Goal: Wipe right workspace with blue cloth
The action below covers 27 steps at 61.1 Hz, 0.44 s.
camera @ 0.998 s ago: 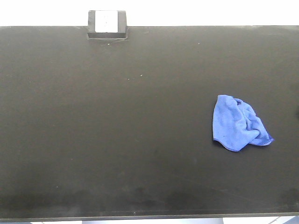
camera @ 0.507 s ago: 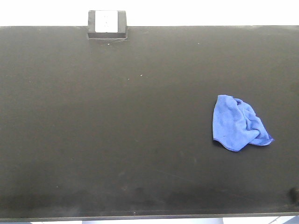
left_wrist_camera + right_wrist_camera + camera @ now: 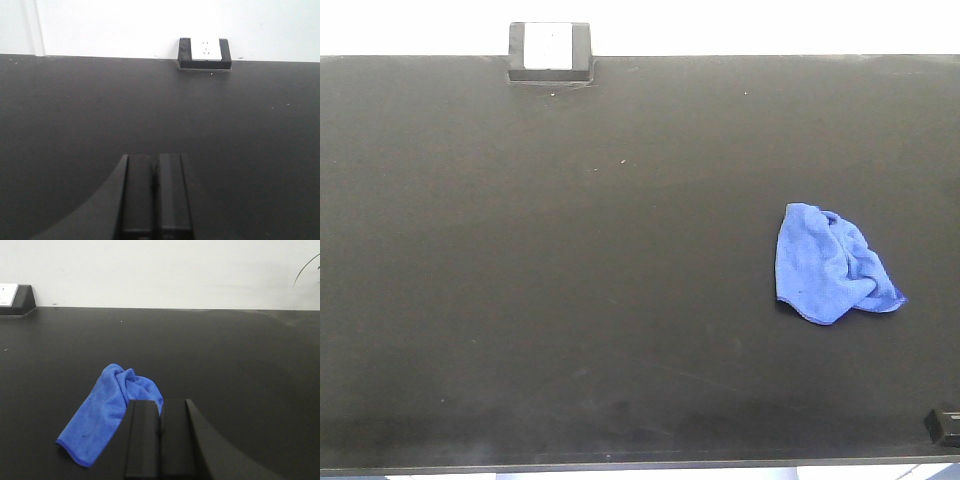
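Observation:
A crumpled blue cloth (image 3: 830, 265) lies on the right half of the black table (image 3: 570, 250). It also shows in the right wrist view (image 3: 107, 410), just ahead and left of my right gripper (image 3: 160, 405). That gripper is shut and empty, and its tip shows at the table's front right corner in the front view (image 3: 945, 424). My left gripper (image 3: 155, 159) is shut and empty over bare table on the left side. It does not show in the front view.
A black block with a white power socket (image 3: 550, 50) stands at the table's back edge, left of centre; it also shows in the left wrist view (image 3: 205, 52). A white wall runs behind the table. A plant leaf (image 3: 307, 267) shows at the far right.
The right gripper's tip has come into the front view at the bottom right corner. The cloth has not moved.

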### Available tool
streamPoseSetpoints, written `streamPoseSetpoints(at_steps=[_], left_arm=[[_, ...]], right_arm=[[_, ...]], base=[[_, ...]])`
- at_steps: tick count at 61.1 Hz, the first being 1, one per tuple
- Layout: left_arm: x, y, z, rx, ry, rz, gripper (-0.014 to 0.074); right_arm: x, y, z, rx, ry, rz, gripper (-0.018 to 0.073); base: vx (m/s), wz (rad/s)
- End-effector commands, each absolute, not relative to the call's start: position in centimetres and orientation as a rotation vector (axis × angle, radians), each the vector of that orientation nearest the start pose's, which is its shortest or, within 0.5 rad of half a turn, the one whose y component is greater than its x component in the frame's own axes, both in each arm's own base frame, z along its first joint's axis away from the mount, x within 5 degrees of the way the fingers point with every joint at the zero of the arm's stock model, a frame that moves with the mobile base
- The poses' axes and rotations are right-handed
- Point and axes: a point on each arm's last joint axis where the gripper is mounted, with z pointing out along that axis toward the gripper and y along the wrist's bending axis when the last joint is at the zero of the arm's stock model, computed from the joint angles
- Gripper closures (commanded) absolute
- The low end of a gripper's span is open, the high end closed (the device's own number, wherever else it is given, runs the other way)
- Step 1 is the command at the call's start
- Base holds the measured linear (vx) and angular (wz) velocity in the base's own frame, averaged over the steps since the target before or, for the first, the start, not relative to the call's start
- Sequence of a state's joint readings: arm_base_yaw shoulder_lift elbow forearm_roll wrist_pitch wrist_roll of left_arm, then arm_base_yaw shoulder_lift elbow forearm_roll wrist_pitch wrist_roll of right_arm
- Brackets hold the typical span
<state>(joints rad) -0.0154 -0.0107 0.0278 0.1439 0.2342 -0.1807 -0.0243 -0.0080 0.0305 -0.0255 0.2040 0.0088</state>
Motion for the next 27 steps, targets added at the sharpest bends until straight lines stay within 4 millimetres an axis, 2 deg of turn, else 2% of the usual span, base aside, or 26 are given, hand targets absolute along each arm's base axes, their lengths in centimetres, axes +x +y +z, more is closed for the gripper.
streamPoseSetpoints(at_steps=[1, 27], left_arm=[[5.64, 0.14, 18.11, -0.046, 1.667, -0.024, 0.0602], [5.64, 0.14, 18.11, -0.046, 1.667, -0.024, 0.0602]], right_arm=[[5.70, -0.21, 18.66, 0.005, 1.638, -0.050, 0.0567], [5.70, -0.21, 18.66, 0.005, 1.638, -0.050, 0.0567]], base=[[0.00, 0.00], [0.00, 0.00]])
